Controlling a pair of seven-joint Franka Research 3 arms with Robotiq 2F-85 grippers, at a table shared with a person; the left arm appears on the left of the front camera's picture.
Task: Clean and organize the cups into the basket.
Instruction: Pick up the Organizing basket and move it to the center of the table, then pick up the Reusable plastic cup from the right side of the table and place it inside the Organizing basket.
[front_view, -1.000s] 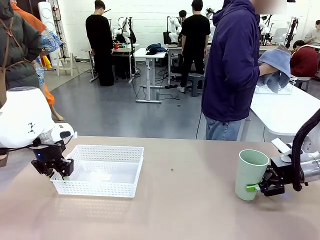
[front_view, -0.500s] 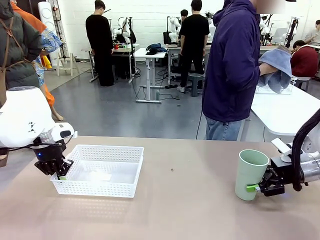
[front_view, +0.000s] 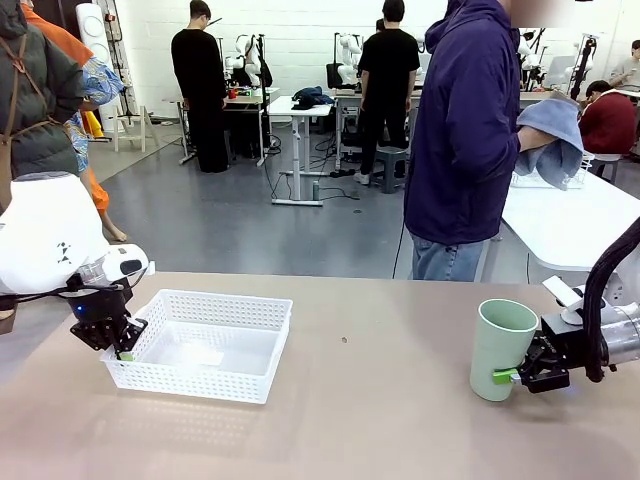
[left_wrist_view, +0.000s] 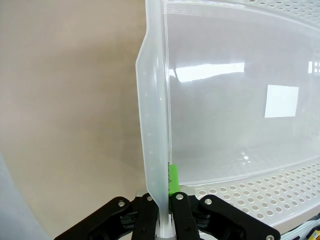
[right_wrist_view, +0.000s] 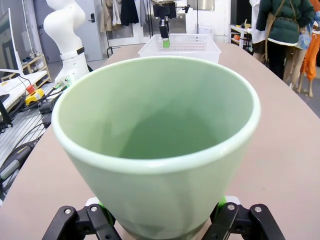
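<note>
A pale mint green cup (front_view: 500, 345) stands upright on the tan table at the right. My right gripper (front_view: 512, 376) holds it low at its base. In the right wrist view the cup (right_wrist_view: 155, 140) is close up, and my right gripper (right_wrist_view: 159, 205) has a green pad against each side with no gap showing. The white lattice basket (front_view: 215, 298) sits at the left, with nothing in it. My left gripper (front_view: 122, 352) is shut on its left rim. In the left wrist view my left gripper (left_wrist_view: 164, 200) pinches the basket's thin wall (left_wrist_view: 155, 125).
A person in a navy hoodie (front_view: 465, 130) stands at the far side holding a blue-grey cloth (front_view: 550, 130). A white table (front_view: 570, 220) lies behind at the right. Bare tabletop (front_view: 380, 400) stretches between basket and cup.
The left gripper closed slightly and the basket's right end slid a little to the right. The right gripper and cup look unmoved.
</note>
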